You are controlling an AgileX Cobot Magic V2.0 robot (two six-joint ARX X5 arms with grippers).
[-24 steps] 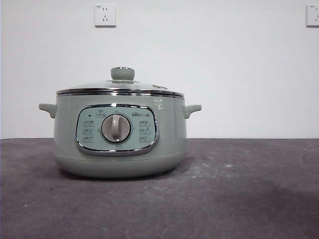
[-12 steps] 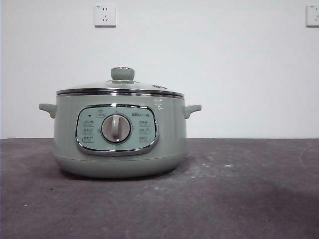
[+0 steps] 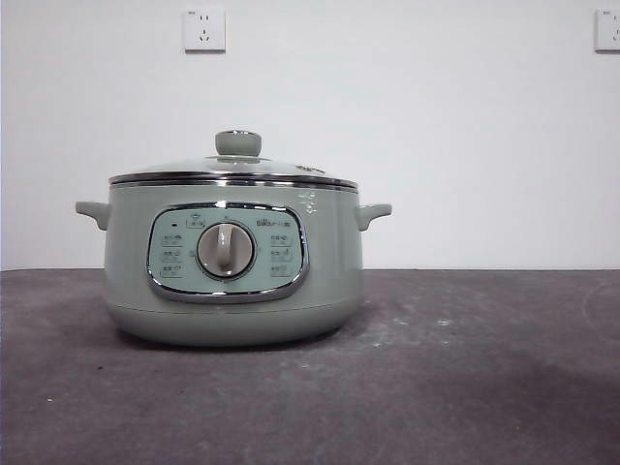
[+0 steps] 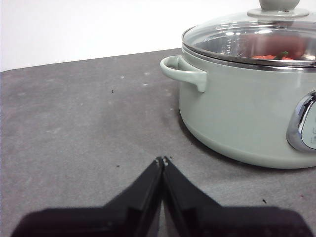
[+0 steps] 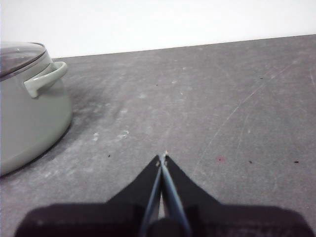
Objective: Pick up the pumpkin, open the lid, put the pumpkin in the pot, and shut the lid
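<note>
Left gripper (image 4: pixel 162 160): jaws pressed together, tips meeting, nothing between them; it sits low over the bare table (image 4: pixel 84 123), near the pot (image 4: pixel 247 113) on the side of one small handle (image 4: pixel 183 72) but apart from it. Right gripper (image 5: pixel 163 157): jaws likewise closed to a thin seam, empty, over open table on the pot's other side, well apart from its wall. Across the last second the front view shows no change: the lid (image 3: pixel 232 174) sits level on the chrome rim, knob (image 3: pixel 238 143) upright, no arm in frame. Through the glass in the left wrist view, an orange-red shape with a dark stem, the pumpkin (image 4: pixel 269 56), lies inside the pot. Judgement: pumpkin in, lid closed; the task looks complete, both arms idle.
</note>
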